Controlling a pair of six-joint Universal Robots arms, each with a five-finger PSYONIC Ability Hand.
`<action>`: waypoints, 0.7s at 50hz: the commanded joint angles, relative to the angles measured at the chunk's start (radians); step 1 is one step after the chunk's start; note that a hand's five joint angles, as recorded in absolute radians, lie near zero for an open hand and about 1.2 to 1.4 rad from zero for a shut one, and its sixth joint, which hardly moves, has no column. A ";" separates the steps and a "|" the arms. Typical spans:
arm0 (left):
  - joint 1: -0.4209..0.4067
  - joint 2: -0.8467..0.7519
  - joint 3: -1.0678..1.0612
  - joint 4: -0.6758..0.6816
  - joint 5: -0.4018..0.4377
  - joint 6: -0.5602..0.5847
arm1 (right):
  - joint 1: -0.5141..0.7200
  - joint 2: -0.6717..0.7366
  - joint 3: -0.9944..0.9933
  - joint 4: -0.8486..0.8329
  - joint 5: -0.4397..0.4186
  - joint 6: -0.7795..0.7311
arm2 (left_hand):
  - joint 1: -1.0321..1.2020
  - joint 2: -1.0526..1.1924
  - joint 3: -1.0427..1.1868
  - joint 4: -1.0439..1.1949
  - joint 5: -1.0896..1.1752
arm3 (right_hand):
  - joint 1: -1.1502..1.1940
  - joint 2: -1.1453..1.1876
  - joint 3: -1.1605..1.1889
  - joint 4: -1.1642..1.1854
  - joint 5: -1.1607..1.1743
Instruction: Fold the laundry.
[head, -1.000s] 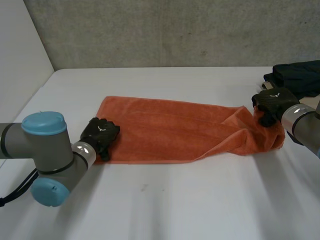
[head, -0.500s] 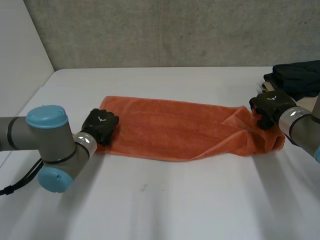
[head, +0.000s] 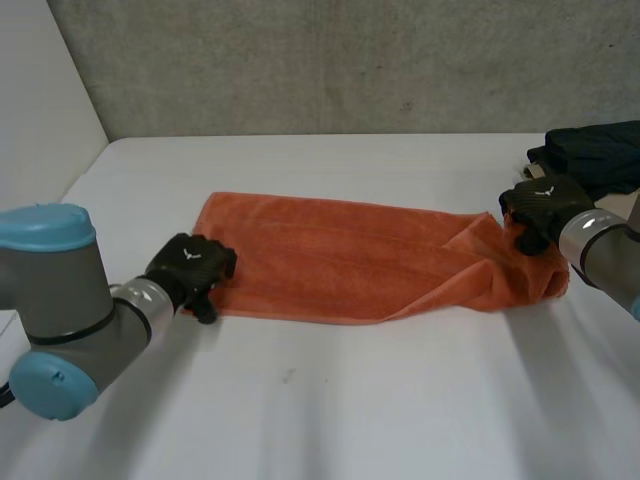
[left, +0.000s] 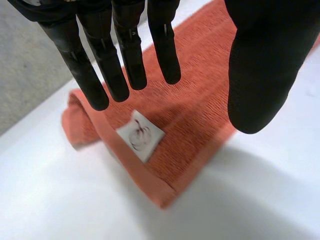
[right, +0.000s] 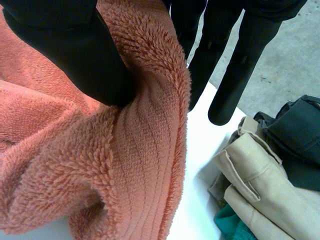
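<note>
Soft, limp orange towel (head: 350, 262): right hand (head: 543, 203) pinches its bunched right end; left hand (head: 188, 266), fingers spread and empty, hovers above the graspable near-left corner.

**Soft, even light on a bright worktop**

On my screen the white worktop (head: 400, 400) is the brightest surface, and it has pale streaks of light across its near part. The grey wall (head: 350, 60) behind it is dimmer. The light seems to come from above. The orange towel (head: 340, 260) is evenly lit and throws a thin, soft shadow along its near edge. In the right wrist view deep shade sits in its folds. The dark clothes (head: 600, 155) stay almost black.
</note>
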 joint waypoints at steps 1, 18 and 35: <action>0.021 -0.099 0.031 0.058 -0.005 0.069 | 0.013 0.002 0.012 -0.003 0.002 -0.003 | 0.063 0.067 0.063 0.071 0.079 | 0.262 0.217 0.205 0.197 0.227; 0.014 -0.233 0.164 0.128 -0.029 0.081 | 0.019 0.007 0.019 -0.003 0.002 -0.017 | 0.194 0.199 0.195 0.203 0.211 | 0.262 0.217 0.205 0.197 0.227; 0.008 -0.276 0.247 0.134 -0.025 0.075 | 0.026 0.018 0.024 -0.004 0.002 -0.033 | 0.295 0.299 0.295 0.303 0.311 | 0.262 0.217 0.205 0.197 0.227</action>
